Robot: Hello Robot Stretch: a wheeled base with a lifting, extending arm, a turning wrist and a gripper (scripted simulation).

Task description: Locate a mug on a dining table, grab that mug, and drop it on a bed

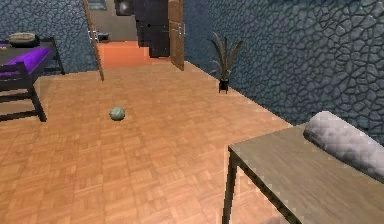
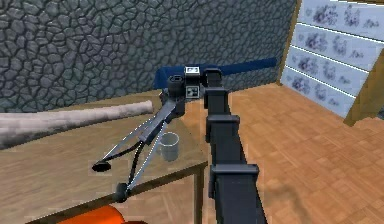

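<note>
Stone-walled room, mug (image 2: pixel 170 147) standing near the edge of the table (image 2: pixel 50 175). Gripper (image 2: pixel 111 181) reaches in at the table, probably lining up the grab; can't tell if its fingers (image 2: pixel 130 141) hold anything.

Arm side view: my arm (image 2: pixel 228 165) is cut off by the bottom edge. A pale cup (image 2: pixel 170 147) stands on the table (image 2: pixel 50 178) at my gripper (image 2: pixel 112 178); I cannot tell whether I hold or touch it. An orange shape (image 2: pixel 95 217) is cut off below and unidentified. Forward view: a greenish ball (image 1: pixel 118 114) is too small to name.
</note>
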